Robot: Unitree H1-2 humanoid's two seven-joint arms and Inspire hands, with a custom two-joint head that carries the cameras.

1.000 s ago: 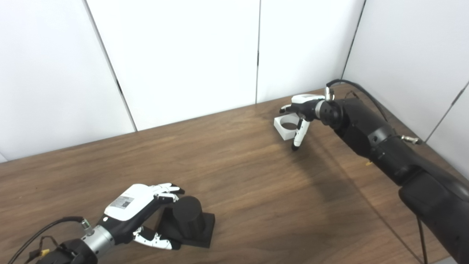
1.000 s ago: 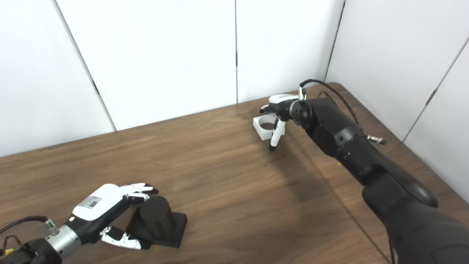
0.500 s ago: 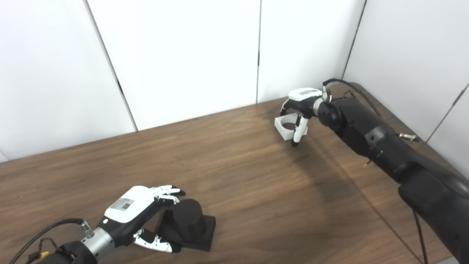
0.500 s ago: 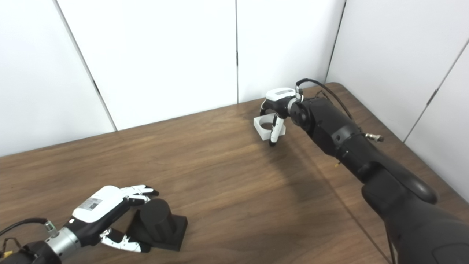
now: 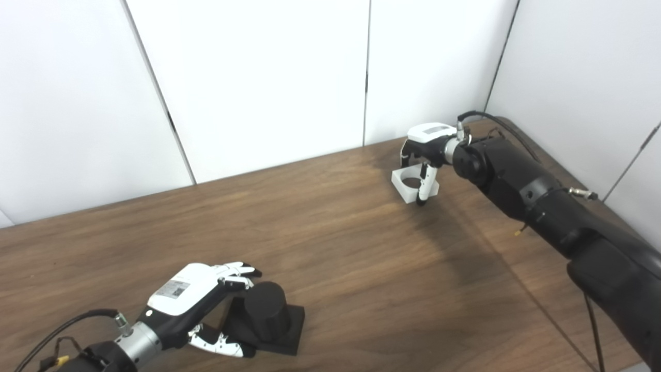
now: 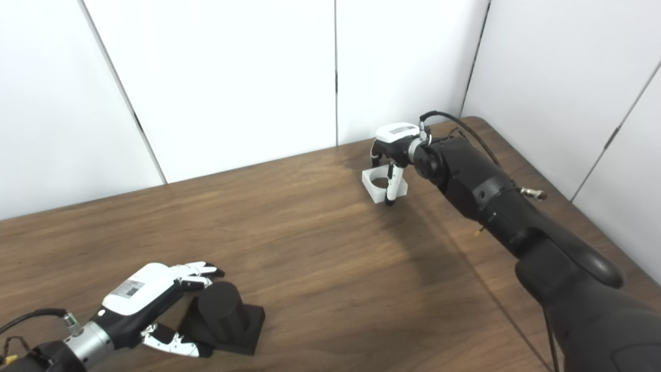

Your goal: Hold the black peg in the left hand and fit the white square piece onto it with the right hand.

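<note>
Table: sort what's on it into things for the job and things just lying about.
For the job:
black peg, left hand around it
white piece, right hand closed on it

Lying about:
nothing else on the table

walls (image 5: 258, 77): white panels, dark seams | table (image 5: 335, 248): dark wood

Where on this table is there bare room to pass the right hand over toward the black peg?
The broad middle of the table is bare, from the white square piece under the right hand down to the black peg. It is crowded only at the peg's left, where the left hand wraps around it.
</note>
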